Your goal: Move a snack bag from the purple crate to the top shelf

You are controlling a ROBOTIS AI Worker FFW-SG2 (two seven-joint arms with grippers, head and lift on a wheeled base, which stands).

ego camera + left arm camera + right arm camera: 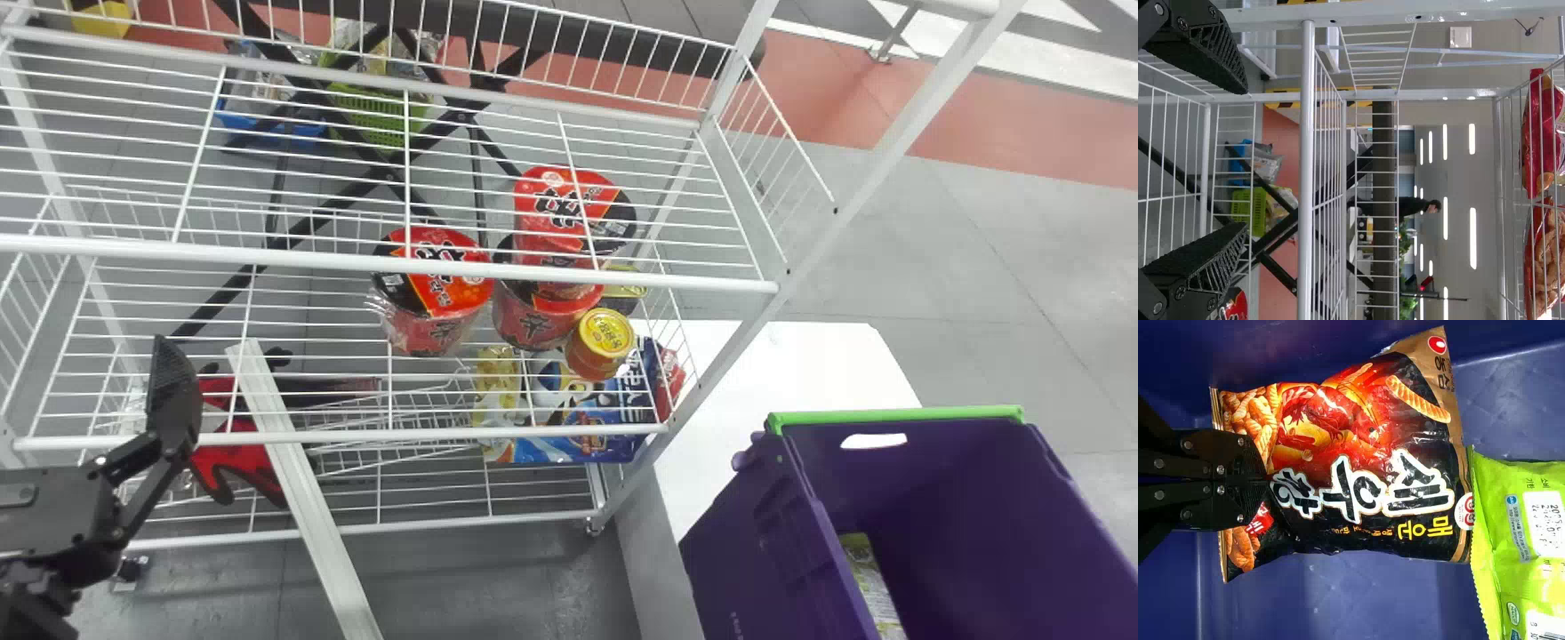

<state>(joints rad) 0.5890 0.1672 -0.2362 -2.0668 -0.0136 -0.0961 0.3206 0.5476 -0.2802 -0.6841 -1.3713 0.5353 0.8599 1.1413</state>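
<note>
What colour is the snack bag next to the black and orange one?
That snack bag is bright lime green, best seen in the right wrist view.

Looks like a shop mock-up in a big lab/workshop-type hall. Shop part: white wire rack point(267, 257), L to ctr of the head view, w/ red noodle tubs point(453, 293) mid-frame; snack pkts point(1538, 133) on it in L wrist view. Hall part: red floor strip point(996, 124) upper R, grey floor point(1022, 284) below; long ceiling lights point(1473, 238) & yellow/blk striped band point(1288, 105) in L wrist view.
</note>
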